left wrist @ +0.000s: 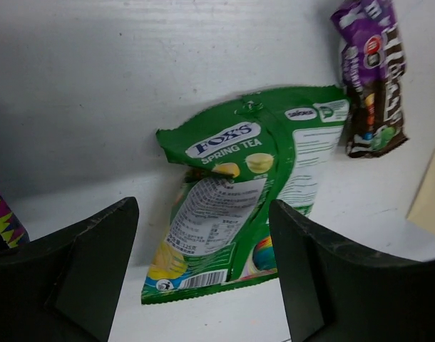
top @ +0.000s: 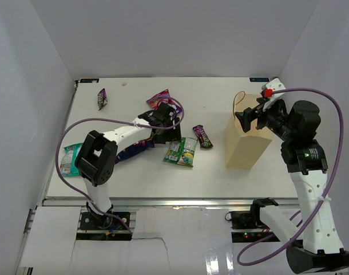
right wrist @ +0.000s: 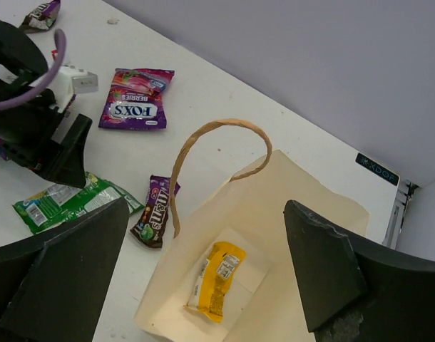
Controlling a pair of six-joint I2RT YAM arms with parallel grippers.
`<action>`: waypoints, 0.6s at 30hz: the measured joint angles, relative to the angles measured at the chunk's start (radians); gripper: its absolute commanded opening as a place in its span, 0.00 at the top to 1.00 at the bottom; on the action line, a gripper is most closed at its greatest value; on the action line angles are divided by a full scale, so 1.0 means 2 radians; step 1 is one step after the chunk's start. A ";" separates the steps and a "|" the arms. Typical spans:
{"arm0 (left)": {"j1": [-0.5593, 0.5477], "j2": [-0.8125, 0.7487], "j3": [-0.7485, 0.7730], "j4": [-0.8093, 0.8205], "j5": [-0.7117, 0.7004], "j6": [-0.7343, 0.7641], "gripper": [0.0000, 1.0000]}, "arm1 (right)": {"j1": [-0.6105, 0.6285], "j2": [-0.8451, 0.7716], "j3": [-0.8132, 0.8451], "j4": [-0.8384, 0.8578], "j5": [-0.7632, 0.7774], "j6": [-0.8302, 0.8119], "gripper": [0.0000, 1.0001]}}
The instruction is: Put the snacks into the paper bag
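Hovering above the green-white bag [left wrist: 235, 192], the left gripper [left wrist: 203, 206] faces a slippery pickup; one yellow-orange bar [right wrist: 216, 279] lies inside the paper bag [right wrist: 314, 192].
A shallow pinch could let the flat, glossy packet slide free, or snag the dark purple bar [left wrist: 371, 78] just beside it. Its jaws gape wide, touching nothing; the right gripper [right wrist: 205, 210], equally wide and empty, hangs above the bag's mouth.

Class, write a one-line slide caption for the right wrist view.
Open right gripper over the paper bag, a yellow-orange bar lying on its floor.
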State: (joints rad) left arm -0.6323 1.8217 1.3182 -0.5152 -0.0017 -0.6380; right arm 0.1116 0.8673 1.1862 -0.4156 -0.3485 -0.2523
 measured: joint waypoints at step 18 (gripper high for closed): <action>-0.009 -0.023 0.002 0.011 0.083 0.048 1.00 | -0.004 -0.014 -0.016 -0.021 -0.089 -0.026 0.05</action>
State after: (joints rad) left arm -0.6502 1.7767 1.3216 -0.4923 0.1650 -0.5423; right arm 0.1040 0.8402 1.1549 -0.4583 -0.5255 -0.3042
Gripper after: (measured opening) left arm 0.095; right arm 0.952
